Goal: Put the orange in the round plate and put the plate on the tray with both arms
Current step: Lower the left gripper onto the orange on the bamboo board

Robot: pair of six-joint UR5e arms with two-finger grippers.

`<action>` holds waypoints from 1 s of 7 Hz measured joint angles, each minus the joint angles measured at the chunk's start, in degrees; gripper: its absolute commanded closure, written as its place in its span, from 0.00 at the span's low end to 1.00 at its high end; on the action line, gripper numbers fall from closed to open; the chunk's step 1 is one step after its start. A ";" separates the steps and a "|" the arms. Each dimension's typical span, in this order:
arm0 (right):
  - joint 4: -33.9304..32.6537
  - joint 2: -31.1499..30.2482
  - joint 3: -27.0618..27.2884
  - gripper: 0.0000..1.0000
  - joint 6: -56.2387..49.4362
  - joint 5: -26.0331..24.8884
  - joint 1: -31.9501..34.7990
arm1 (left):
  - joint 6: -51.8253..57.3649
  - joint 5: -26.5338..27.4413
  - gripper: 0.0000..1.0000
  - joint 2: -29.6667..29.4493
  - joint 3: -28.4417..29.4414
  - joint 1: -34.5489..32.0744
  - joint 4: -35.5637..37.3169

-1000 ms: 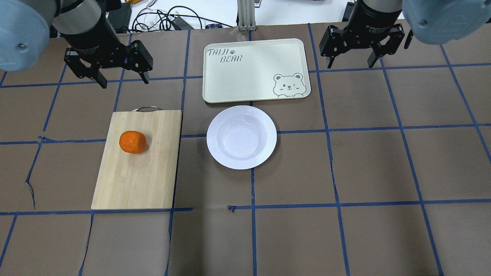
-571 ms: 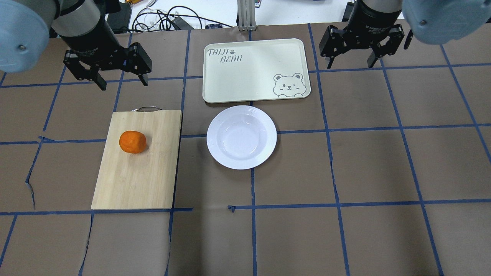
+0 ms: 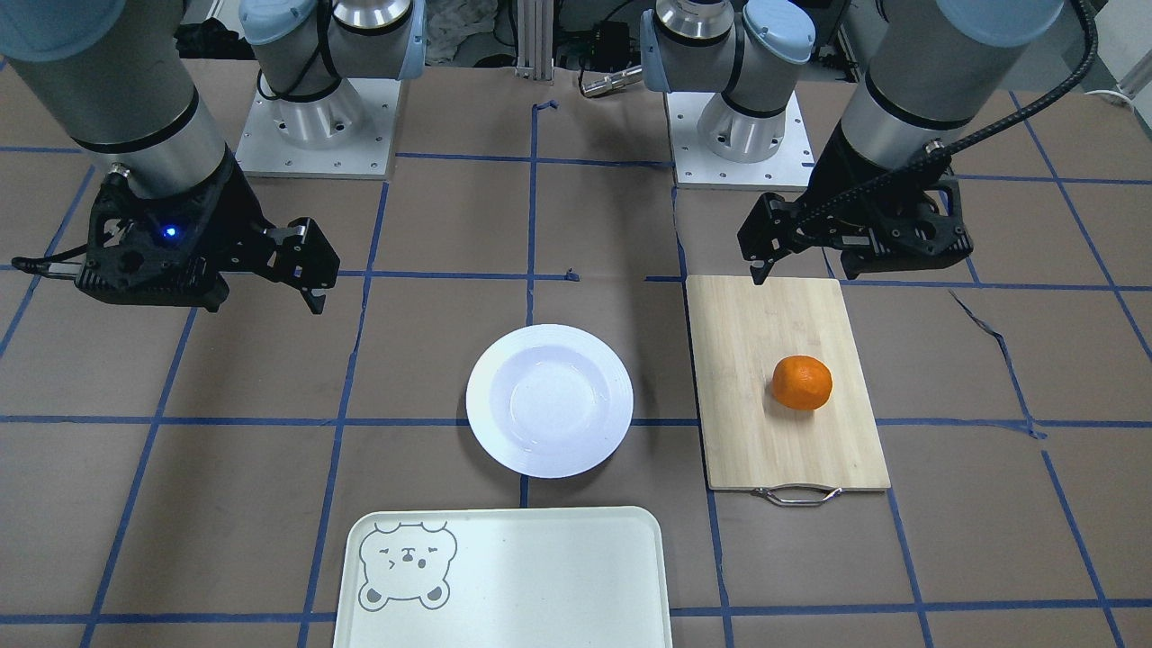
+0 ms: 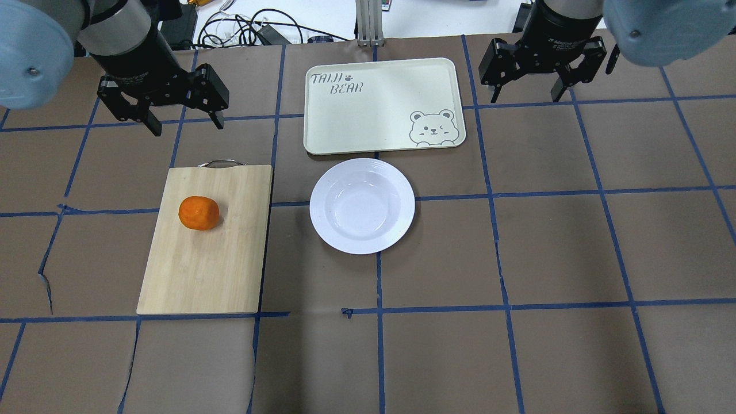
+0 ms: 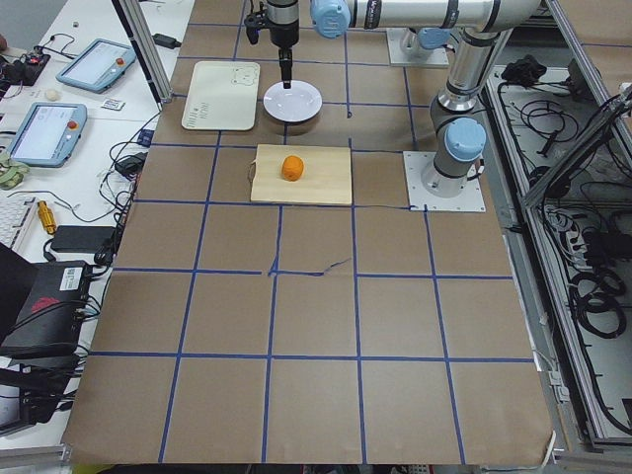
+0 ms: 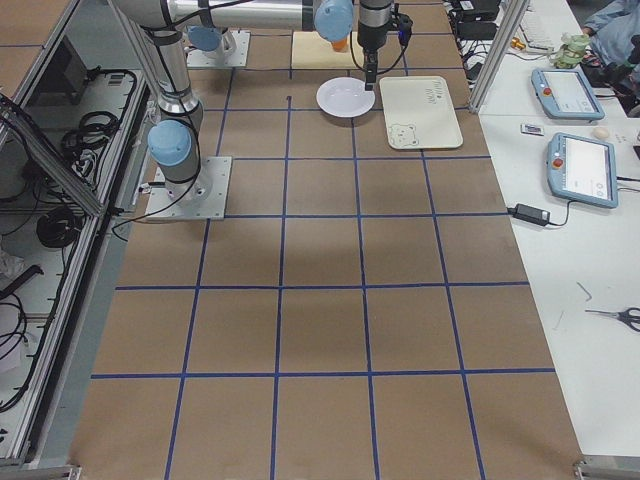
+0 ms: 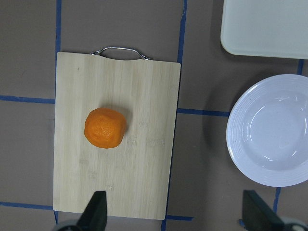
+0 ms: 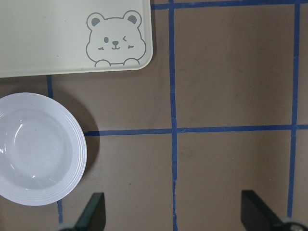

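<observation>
The orange (image 4: 198, 213) rests on a wooden cutting board (image 4: 207, 259) at the left. The empty white round plate (image 4: 362, 244) sits mid-table, just in front of the cream tray (image 4: 374, 115) with the bear face. My left gripper (image 4: 187, 126) hangs open above the board, holding nothing. In the left wrist view the orange (image 7: 105, 127) lies ahead of the open fingers (image 7: 96, 209). My right gripper (image 4: 525, 99) hovers open to the right of the tray, also holding nothing. The right wrist view shows the plate (image 8: 72, 144) and tray (image 8: 48, 43) at its left.
The board's metal handle (image 4: 220, 163) points toward the far side. Blue tape lines grid the brown table cover. Cables and boxes (image 4: 247, 29) lie beyond the far table edge. Bare cover stretches across the near half and right side.
The left gripper has shifted only very slightly. The right gripper, orange, plate and tray are where they were.
</observation>
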 measured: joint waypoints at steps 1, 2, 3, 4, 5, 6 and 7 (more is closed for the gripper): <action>-0.09 -0.01 0.00 0.00 -0.06 -0.02 0.00 | 0.27 0.01 0.00 -0.01 -0.10 0.00 -0.06; -0.13 -0.05 0.00 0.00 -0.19 -0.06 -0.03 | 0.59 0.07 0.00 0.03 -0.16 0.00 -0.39; -0.13 -0.07 0.00 0.00 -0.31 -0.08 -0.06 | 1.31 0.15 0.00 -0.05 -0.30 0.13 -0.89; -0.10 -0.08 0.00 0.00 -0.36 -0.09 -0.11 | 2.26 0.10 0.00 -0.32 -0.76 0.60 -1.10; -0.08 -0.07 0.00 0.00 -0.36 -0.09 -0.15 | 3.38 -0.09 0.00 -0.53 -1.38 1.59 -0.97; -0.05 -0.04 0.00 0.00 -0.33 -0.09 -0.16 | 6.23 -0.11 0.00 -0.84 -1.84 3.06 -0.71; -0.01 -0.01 0.00 0.00 -0.31 -0.09 -0.18 | 11.24 0.04 0.00 -1.25 -2.53 4.83 -0.55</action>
